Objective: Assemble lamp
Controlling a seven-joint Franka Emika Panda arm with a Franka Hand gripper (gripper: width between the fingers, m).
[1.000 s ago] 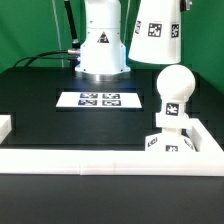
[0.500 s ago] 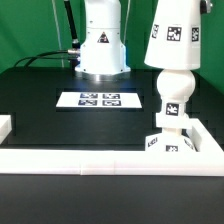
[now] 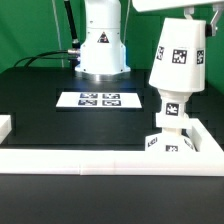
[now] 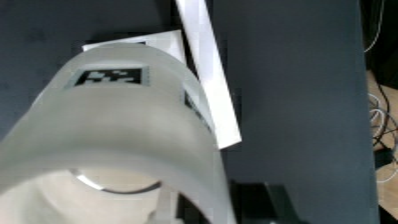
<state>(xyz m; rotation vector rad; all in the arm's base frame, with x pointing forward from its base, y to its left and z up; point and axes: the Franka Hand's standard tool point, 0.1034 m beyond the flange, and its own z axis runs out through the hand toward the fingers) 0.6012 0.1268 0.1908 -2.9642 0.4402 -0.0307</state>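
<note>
My gripper point(image 3: 186, 14) is shut on the top of the white cone shade point(image 3: 178, 60) at the exterior view's right. The shade hangs slightly tilted over the round-headed bulb point(image 3: 170, 106). It covers the bulb's head, and only the tagged neck shows below its rim. The bulb stands upright in the small square base point(image 3: 167, 142), which sits against the white wall's corner. In the wrist view the shade point(image 4: 116, 130) fills most of the picture, with its tag on its side. A dark finger point(image 4: 270, 200) shows beside it.
The marker board point(image 3: 100, 99) lies on the black table in front of the robot's white body point(image 3: 102, 40). A low white wall point(image 3: 90, 158) runs along the front and the right side, and it also shows in the wrist view point(image 4: 208, 70). A white block point(image 3: 5, 127) stands at the left edge.
The shade has come down with my gripper from above the bulb and now covers the bulb's head. The bulb and base have not moved.
</note>
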